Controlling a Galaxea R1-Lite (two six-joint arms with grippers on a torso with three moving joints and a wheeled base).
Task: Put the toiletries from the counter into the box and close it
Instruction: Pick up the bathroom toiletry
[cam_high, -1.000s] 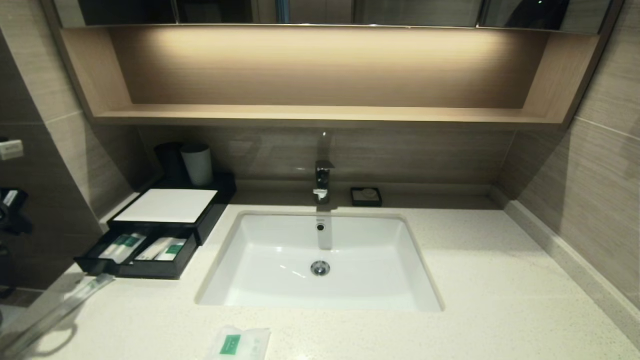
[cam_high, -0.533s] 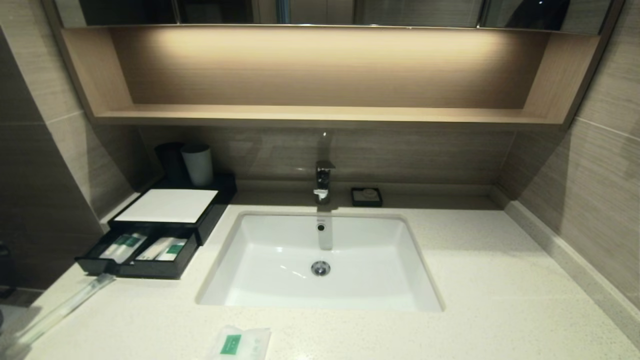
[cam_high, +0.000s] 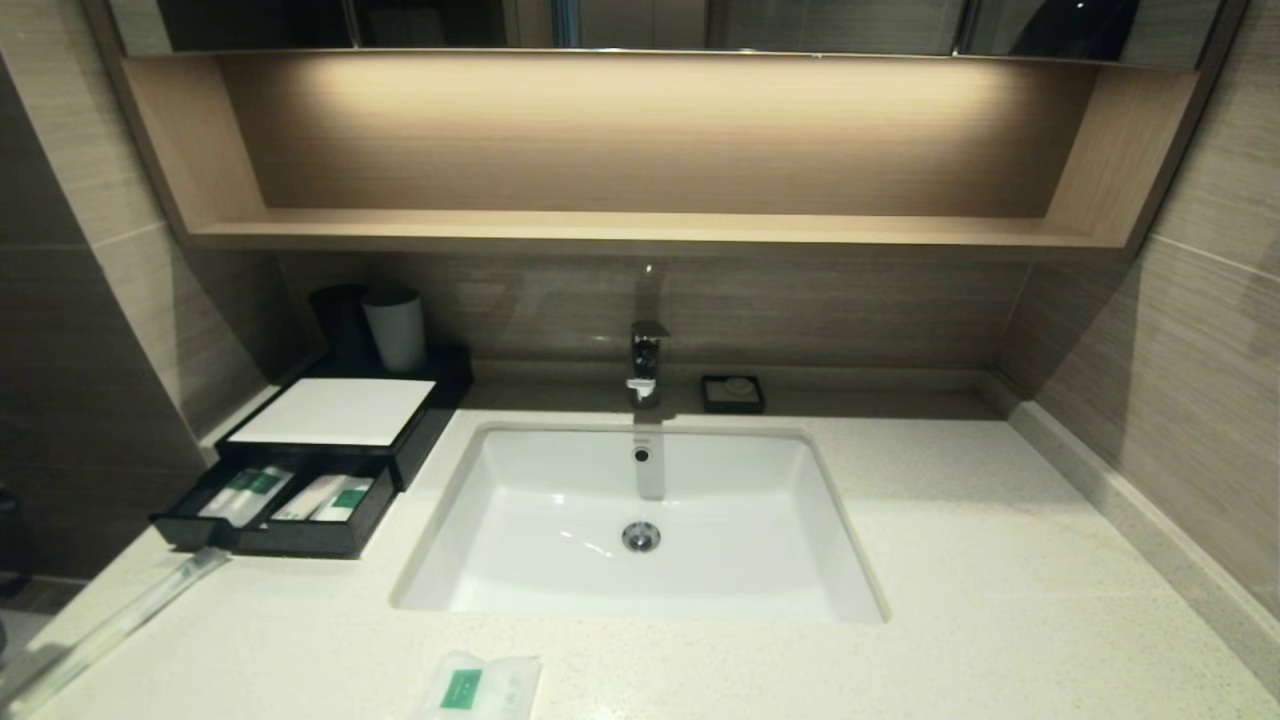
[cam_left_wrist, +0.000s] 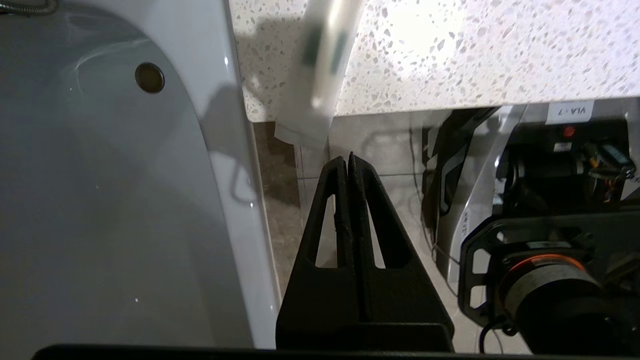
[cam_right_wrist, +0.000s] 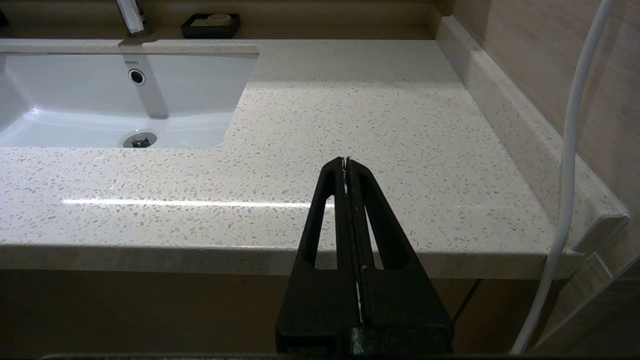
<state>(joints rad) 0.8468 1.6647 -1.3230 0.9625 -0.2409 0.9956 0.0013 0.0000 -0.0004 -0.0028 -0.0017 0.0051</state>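
The black box (cam_high: 335, 410) with a white top panel stands at the counter's (cam_high: 950, 560) back left. Its front drawer (cam_high: 275, 535) is pulled out and holds wrapped items with green labels (cam_high: 255, 487). One clear-wrapped toothbrush (cam_high: 130, 615) lies on the counter in front of the drawer, its end overhanging the front edge near the left corner; it also shows in the left wrist view (cam_left_wrist: 325, 65). The white sachet (cam_high: 478, 688) lies at the counter's front edge. My left gripper (cam_left_wrist: 348, 157) is shut and empty, above counter height, out past the front edge by the toothbrush's end. My right gripper (cam_right_wrist: 346, 161) is shut and empty.
The white sink (cam_high: 640, 520) with tap (cam_high: 645, 360) fills the middle. A grey cup (cam_high: 395, 328) and a dark cup stand behind the box. A small black soap dish (cam_high: 733, 393) sits by the tap. A white cable (cam_right_wrist: 570, 150) hangs beside my right gripper.
My left arm, seen at the far left edge a second ago, has drawn back out of the head view. The toothbrush on the counter has settled and lies still.
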